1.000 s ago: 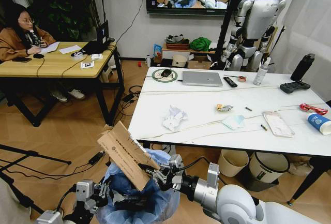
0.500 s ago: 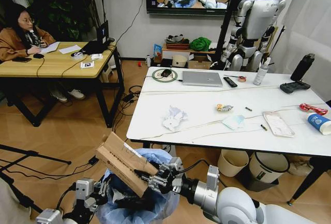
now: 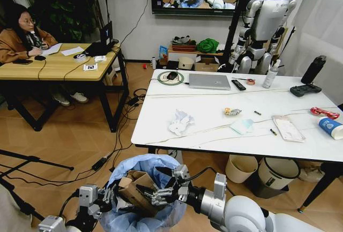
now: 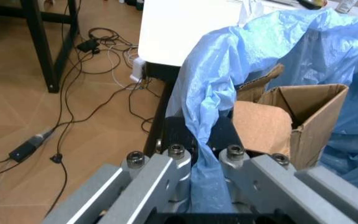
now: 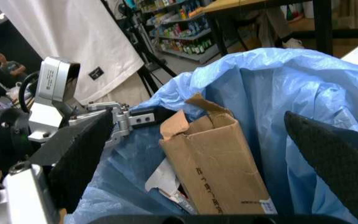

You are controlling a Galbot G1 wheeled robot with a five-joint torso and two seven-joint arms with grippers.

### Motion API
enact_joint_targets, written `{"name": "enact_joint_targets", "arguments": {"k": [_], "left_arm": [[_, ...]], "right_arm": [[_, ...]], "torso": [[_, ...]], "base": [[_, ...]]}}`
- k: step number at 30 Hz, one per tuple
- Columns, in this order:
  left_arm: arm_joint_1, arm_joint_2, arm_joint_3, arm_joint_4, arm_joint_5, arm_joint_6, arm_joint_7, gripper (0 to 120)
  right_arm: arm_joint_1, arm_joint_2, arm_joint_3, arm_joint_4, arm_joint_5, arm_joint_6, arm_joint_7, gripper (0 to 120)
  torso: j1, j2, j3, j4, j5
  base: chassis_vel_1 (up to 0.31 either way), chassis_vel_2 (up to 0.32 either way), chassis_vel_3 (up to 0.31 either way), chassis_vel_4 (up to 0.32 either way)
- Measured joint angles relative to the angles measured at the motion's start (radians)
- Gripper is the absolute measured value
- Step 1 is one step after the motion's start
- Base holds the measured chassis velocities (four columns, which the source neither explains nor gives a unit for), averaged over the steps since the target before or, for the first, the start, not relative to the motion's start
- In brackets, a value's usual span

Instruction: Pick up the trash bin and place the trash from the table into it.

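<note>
The trash bin (image 3: 155,167), lined with a crinkled light-blue bag, hangs low in front of me, off the table's near left corner. My left gripper (image 3: 113,203) is shut on its rim and liner (image 4: 201,154). A brown cardboard box (image 3: 135,185) stands inside the bin (image 5: 213,154). My right gripper (image 3: 156,194) hovers open over the bin mouth, its black pads (image 5: 82,158) wide on either side of the box without touching it. On the table (image 3: 161,103) lie a crumpled tissue (image 3: 179,122), a snack wrapper (image 3: 232,112), a face mask (image 3: 242,126), a clear plastic bag (image 3: 288,128), a red wrapper (image 3: 324,113) and a blue-white cup (image 3: 330,127).
A laptop (image 3: 209,81), a remote (image 3: 238,84) and a dark bottle (image 3: 313,70) sit at the table's far side. A cream bin (image 3: 241,167) and a white bin (image 3: 277,172) stand under it. Cables cross the floor (image 3: 115,141); a wooden desk (image 3: 53,68) stands far left.
The brown cardboard box, held tilted above the bin by my right gripper, has dropped down inside the bin. The right gripper has let go of it.
</note>
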Motion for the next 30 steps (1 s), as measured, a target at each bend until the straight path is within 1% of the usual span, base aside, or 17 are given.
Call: {"name": "enact_joint_targets", "arguments": {"k": [10, 14, 18, 19, 20, 21, 22, 26, 27, 28, 30], "left_arm": [[-0.001, 0.0, 0.0, 0.0, -0.001, 0.001, 0.0, 0], [0.003, 0.0, 0.0, 0.0, -0.001, 0.002, 0.0, 0], [0.011, 0.0, 0.003, 0.002, 0.001, 0.002, 0.0, 0], [0.011, 0.0, 0.003, 0.003, 0.001, 0.002, 0.0, 0], [0.011, 0.0, 0.003, 0.003, 0.001, 0.002, 0.0, 0], [0.01, 0.002, 0.004, 0.005, 0.001, 0.003, 0.0, 0], [0.009, 0.004, 0.004, 0.005, 0.0, 0.004, 0.0, 0], [-0.002, 0.018, 0.01, 0.009, -0.004, 0.006, 0.0, 0], [-0.002, 0.018, 0.01, 0.009, -0.004, 0.006, 0.0, 0], [-0.004, 0.019, 0.013, 0.01, -0.004, 0.007, 0.0, 0], [-0.011, 0.021, 0.021, 0.013, -0.004, 0.007, 0.0, 0]], "right_arm": [[0.004, -0.008, 0.004, 0.023, -0.007, 0.003, -0.001, 100], [0.015, 0.0, 0.042, 0.051, -0.014, 0.012, -0.011, 100], [0.021, 0.036, 0.173, 0.079, 0.01, 0.0, -0.02, 100], [0.022, 0.041, 0.198, 0.082, 0.015, -0.003, -0.019, 100], [0.022, 0.041, 0.198, 0.082, 0.015, -0.003, -0.019, 100], [0.02, 0.048, 0.254, 0.086, 0.021, -0.007, -0.014, 100], [0.018, 0.05, 0.273, 0.087, 0.021, -0.008, -0.012, 100], [-0.015, 0.059, 0.432, 0.085, 0.026, -0.02, 0.014, 100], [-0.015, 0.059, 0.432, 0.085, 0.026, -0.02, 0.014, 100], [-0.021, 0.06, 0.455, 0.082, 0.027, -0.023, 0.018, 100], [-0.037, 0.069, 0.523, 0.061, 0.03, -0.029, 0.03, 100]], "torso": [[0.0, 0.0, 0.0, 0.0, 0.0], [0.0, 0.0, 0.0, 0.0, 0.0], [0.0, 0.0, 0.0, 0.0001, 0.0001], [0.0, 0.0, 0.0, 0.0001, 0.0], [0.0, 0.0, 0.0, 0.0001, 0.0], [0.0, 0.0, 0.0, 0.0002, 0.0], [0.0, 0.0, 0.0, 0.0002, 0.0001], [0.0, 0.0, 0.0, 0.0, 0.0], [0.0, 0.0, 0.0, 0.0, 0.0], [0.0, 0.0, 0.0, 0.0, 0.0], [0.0, 0.0, 0.0, 0.0, 0.0001]], "base": [[0.0, 0.0, 0.0, 0.0], [0.0, 0.0, 0.0, 0.0], [0.0, 0.0, 0.0, 0.0], [0.0, 0.0, 0.0, 0.0], [0.0, 0.0, 0.0, 0.0], [0.0, 0.0, 0.0, 0.0], [0.0, 0.0, 0.0, 0.0], [0.0, 0.0, 0.0, 0.0], [0.0, 0.0, 0.0, 0.0], [0.0, 0.0, 0.0, 0.0], [0.0, 0.0, 0.0, 0.0]]}}
